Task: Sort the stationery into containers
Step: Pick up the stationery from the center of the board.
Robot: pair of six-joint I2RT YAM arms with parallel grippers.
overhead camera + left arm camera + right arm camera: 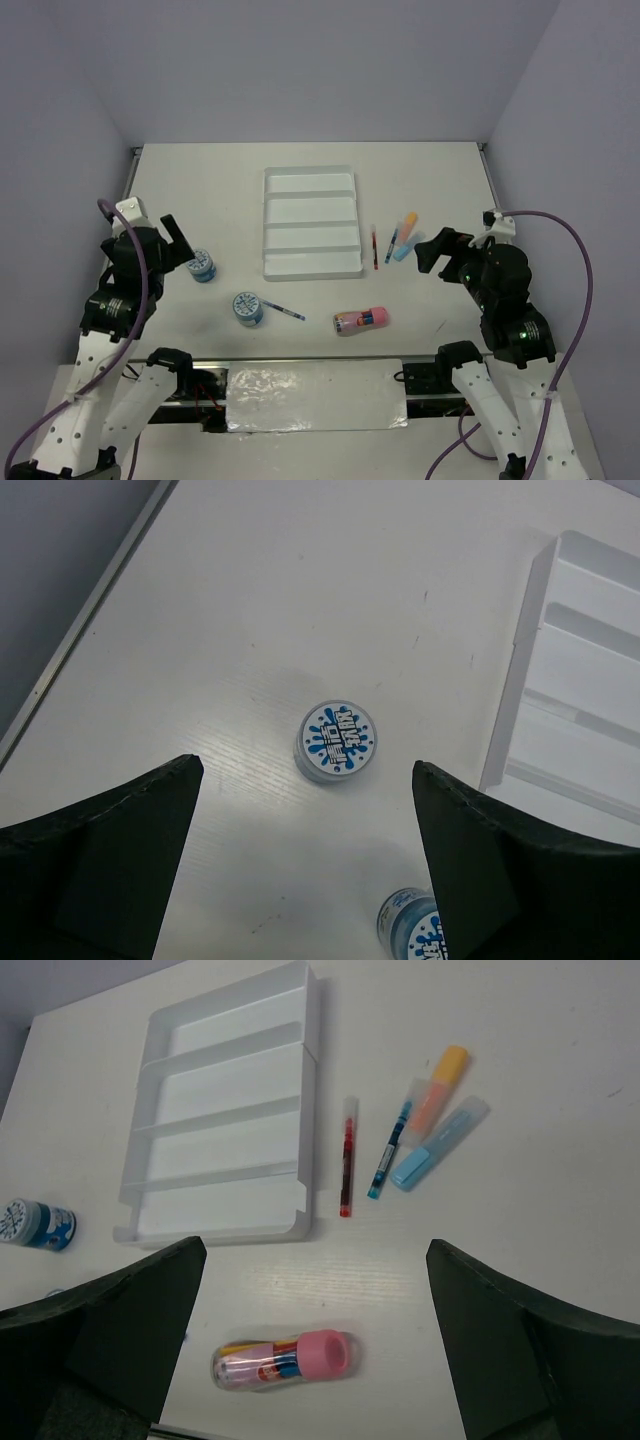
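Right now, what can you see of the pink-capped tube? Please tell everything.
The tube is clear plastic with a pink cap and a pinkish label; thin coloured sticks show inside. It lies on its side on the table, cap toward the robot's right, on the near side of the tray. Only the table touches it.

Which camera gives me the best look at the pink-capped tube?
Right wrist: the tube lies on its side, close and unobstructed, contents visible through the clear body. Top external shows it small. Left wrist misses it.
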